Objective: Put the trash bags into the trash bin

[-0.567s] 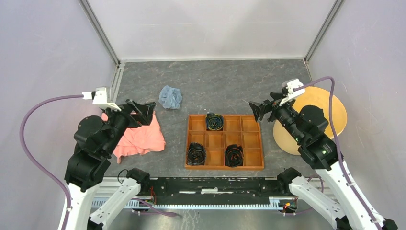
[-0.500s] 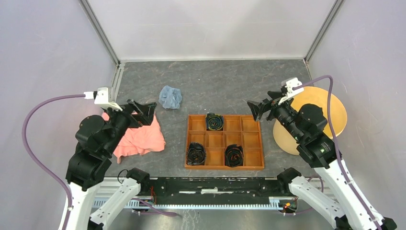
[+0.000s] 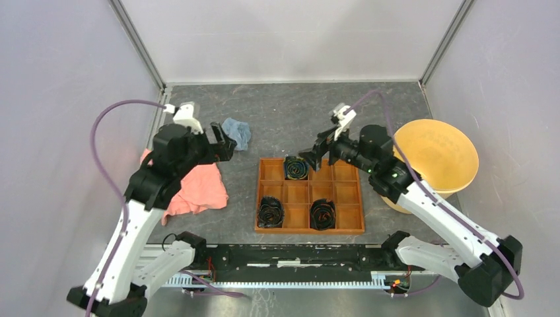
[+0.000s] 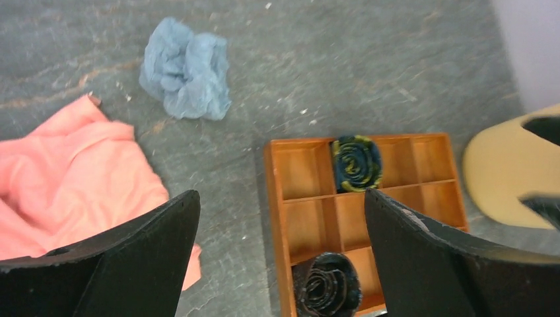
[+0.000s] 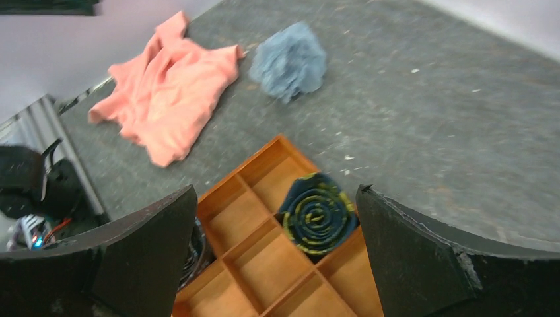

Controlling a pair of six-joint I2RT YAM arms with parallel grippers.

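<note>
Scanning from the left: the salmon cloth lies untouched. The left gripper hovers with jaws spread wide, empty, just beside the trash bag, a crumpled pale blue wad on the table. Judged light, soft, slippery film; pinch a raised fold at its crest. The right gripper, equally wide and empty, hangs over the orange tray. The trash bin stands far right, well apart.
</note>
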